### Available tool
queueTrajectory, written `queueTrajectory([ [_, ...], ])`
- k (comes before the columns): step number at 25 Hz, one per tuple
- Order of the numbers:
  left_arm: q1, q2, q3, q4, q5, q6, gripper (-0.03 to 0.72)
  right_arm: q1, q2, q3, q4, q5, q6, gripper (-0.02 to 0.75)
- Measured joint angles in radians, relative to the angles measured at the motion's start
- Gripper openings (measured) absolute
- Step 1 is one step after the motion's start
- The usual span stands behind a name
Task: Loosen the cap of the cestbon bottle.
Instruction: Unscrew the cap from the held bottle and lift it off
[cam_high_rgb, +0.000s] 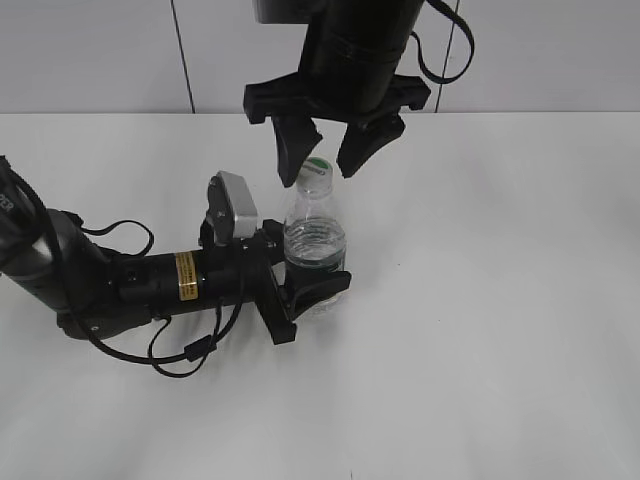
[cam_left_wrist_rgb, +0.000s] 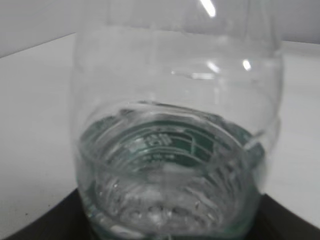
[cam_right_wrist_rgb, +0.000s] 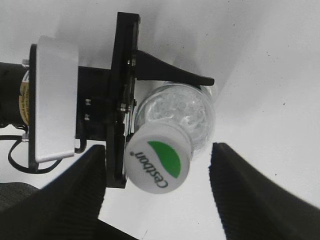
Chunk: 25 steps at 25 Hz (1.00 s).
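Observation:
The cestbon bottle (cam_high_rgb: 314, 240) stands upright on the white table, clear plastic with water in it. My left gripper (cam_high_rgb: 312, 285) is shut on its lower body. In the left wrist view the bottle (cam_left_wrist_rgb: 175, 130) fills the frame, with its green label seen through the water. The white cap (cam_high_rgb: 318, 167) with a green leaf mark sits on the neck. My right gripper (cam_high_rgb: 322, 158) hangs above, open, a finger on each side of the cap without touching. In the right wrist view the cap (cam_right_wrist_rgb: 158, 158) lies between the open fingers (cam_right_wrist_rgb: 158, 192), nearer the left one.
The left arm (cam_high_rgb: 110, 280) lies low across the table's left side with a loose cable beside it. Its grey wrist camera block (cam_high_rgb: 235, 205) stands next to the bottle. A grey wall runs behind the white table (cam_high_rgb: 500, 300).

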Motion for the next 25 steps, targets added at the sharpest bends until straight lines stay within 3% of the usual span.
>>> queueTrajectory([
  [25,0.000,0.000,0.000,0.000,0.000,0.000,0.410,0.002,0.023,-0.042,-0.002,0.000,-0.028,0.492],
])
